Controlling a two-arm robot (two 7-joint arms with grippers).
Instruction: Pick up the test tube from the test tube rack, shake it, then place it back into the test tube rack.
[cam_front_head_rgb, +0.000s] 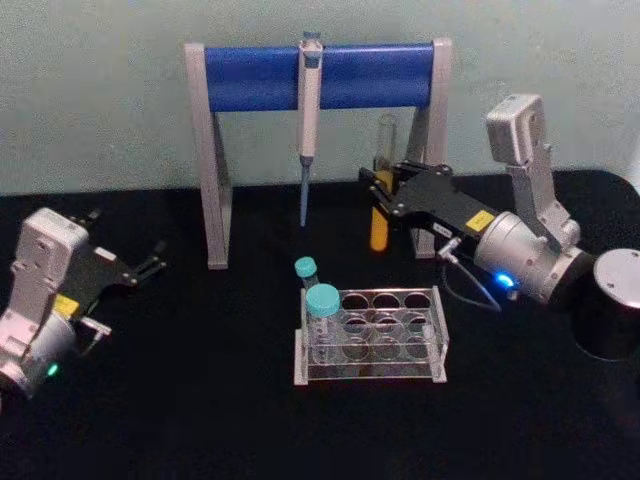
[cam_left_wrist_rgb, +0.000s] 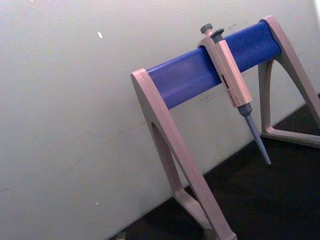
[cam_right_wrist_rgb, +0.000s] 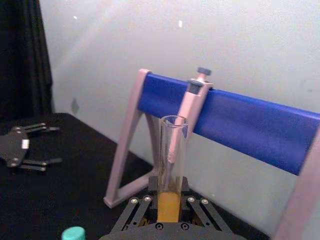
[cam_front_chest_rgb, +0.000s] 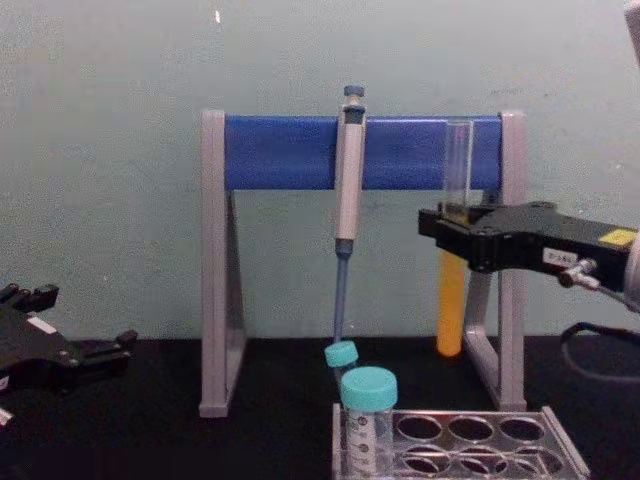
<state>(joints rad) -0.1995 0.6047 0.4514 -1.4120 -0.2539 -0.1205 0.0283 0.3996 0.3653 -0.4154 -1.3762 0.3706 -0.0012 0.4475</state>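
Test tube (cam_front_head_rgb: 379, 228): up off the surface (cam_front_head_rgb: 200, 400), upright, clamped around its middle by the right tool (cam_front_head_rgb: 382, 188), with the orange liquid below the grip. Sitting behind the test tube rack (cam_front_head_rgb: 440, 340) and higher than it, just in front of the pipette stand (cam_front_head_rgb: 215, 150), by its right leg. Over on the far left, left tool (cam_front_head_rgb: 155, 258) parked low, spread wide, gripping nothing.
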